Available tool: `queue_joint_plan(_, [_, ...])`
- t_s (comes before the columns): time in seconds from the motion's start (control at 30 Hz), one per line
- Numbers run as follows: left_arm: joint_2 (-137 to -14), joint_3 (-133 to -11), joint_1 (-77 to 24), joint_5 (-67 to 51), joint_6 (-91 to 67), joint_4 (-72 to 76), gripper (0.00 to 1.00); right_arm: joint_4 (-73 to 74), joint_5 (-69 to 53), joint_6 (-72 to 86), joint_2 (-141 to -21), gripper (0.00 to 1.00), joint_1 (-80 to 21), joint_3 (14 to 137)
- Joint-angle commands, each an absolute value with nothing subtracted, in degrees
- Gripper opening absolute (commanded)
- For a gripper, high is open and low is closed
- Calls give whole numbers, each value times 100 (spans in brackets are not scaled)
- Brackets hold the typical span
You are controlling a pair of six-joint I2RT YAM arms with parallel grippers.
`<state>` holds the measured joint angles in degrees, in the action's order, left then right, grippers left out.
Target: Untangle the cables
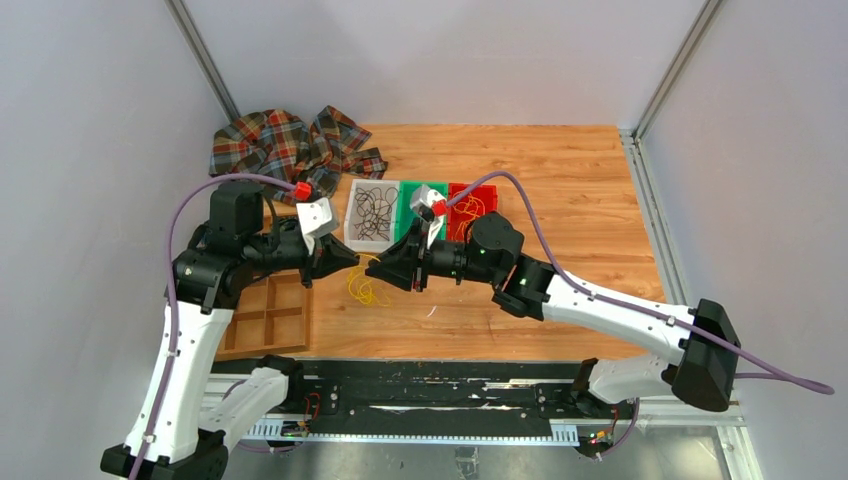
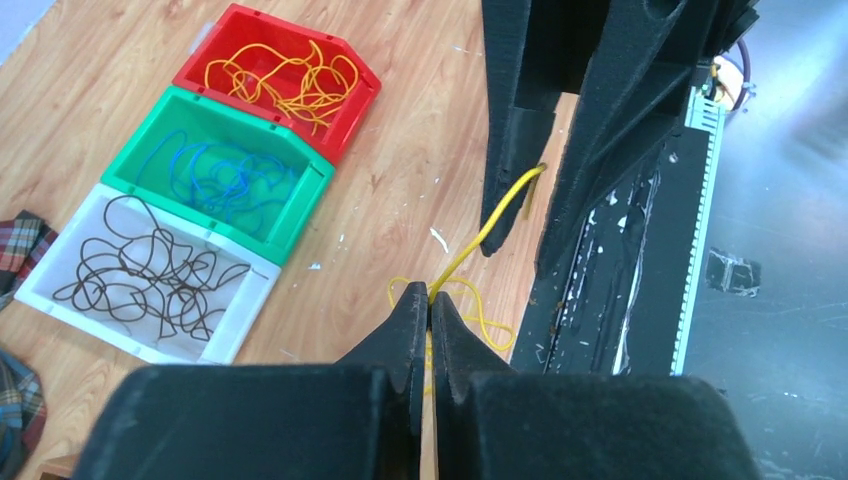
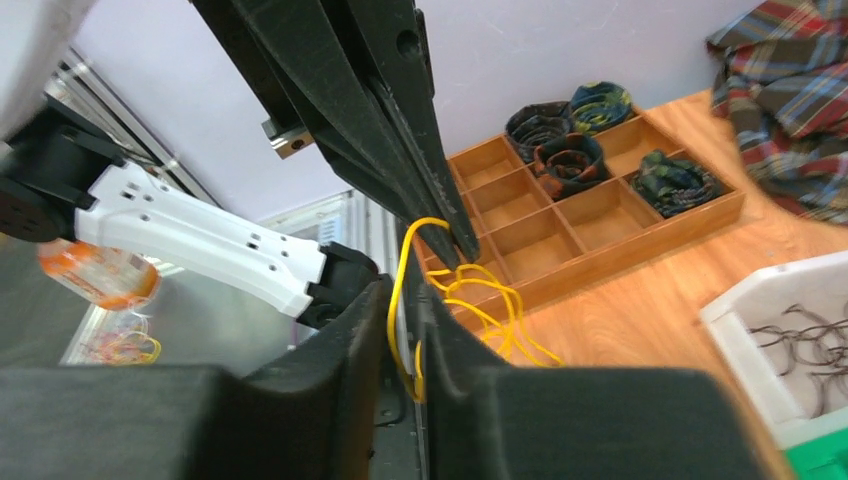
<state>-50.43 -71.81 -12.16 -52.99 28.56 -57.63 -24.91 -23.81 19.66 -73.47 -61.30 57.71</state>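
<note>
A thin yellow cable [image 1: 362, 290] hangs in loose loops above the wooden table between my two grippers. My left gripper [image 1: 352, 258] is shut on one strand of it; in the left wrist view the jaws [image 2: 430, 292] pinch the yellow cable [image 2: 484, 232], which runs in a slack curve up to the right gripper's fingers [image 2: 515, 140]. My right gripper [image 1: 386, 273] faces the left one closely. In the right wrist view its jaws [image 3: 405, 292] stand narrowly apart around a loop of the yellow cable [image 3: 495, 305], with the left gripper's fingers [image 3: 440, 200] just beyond.
Behind the grippers stand a white bin [image 1: 352, 228] with black cables, a green bin [image 1: 408, 196] with blue cables and a red bin [image 1: 488, 192] with yellow cables. A wooden divided tray [image 1: 270, 315] lies at left. A plaid cloth [image 1: 285, 145] lies at the back left.
</note>
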Motion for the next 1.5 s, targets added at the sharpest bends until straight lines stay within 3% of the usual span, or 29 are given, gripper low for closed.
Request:
queue_joint_plan(0.0, [-4896, -7159, -1221, -5529, 2901, -5766, 1, -2369, -2323, 1940, -7175, 32, -6113, 5985])
queue_joint_plan(0.17, [-4782, -7281, -1222, -5971, 2788, -5757, 1, -2382, -825, 1826, -6374, 51, -5875, 5312])
queue_joint_plan(0.3, [-4834, -7426, -1222, -6357, 2540, -5755, 1, -2507, -390, 2144, -6118, 58, -5454, 4949])
queue_joint_plan(0.4, [-4869, -7548, -1222, -6431, 2422, -5753, 1, -2588, -583, 2248, -6182, 60, -5251, 4862])
queue_joint_plan(0.53, [-4869, -7682, -1222, -6522, 2380, -5750, 1, -3054, -1978, 2282, -6790, 70, -5316, 5094])
queue_joint_plan(0.87, [-4909, -7867, -1222, -6499, 2308, -5748, 1, -4342, -3333, 2643, -7583, 71, -5948, 5592])
queue_joint_plan(1.1, [-4928, -7937, -1222, -6460, 2325, -5754, 2, -4395, -3262, 2709, -7675, 71, -6152, 5641])
queue_joint_plan(1.3, [-4957, -8112, -1221, -6561, 2181, -5756, 2, -4570, -3083, 2820, -7917, 62, -6212, 5754])
queue_joint_plan(1.47, [-4946, -8231, -1222, -6613, 2068, -5758, 2, -4855, -2991, 3107, -8287, 47, -6214, 5919])
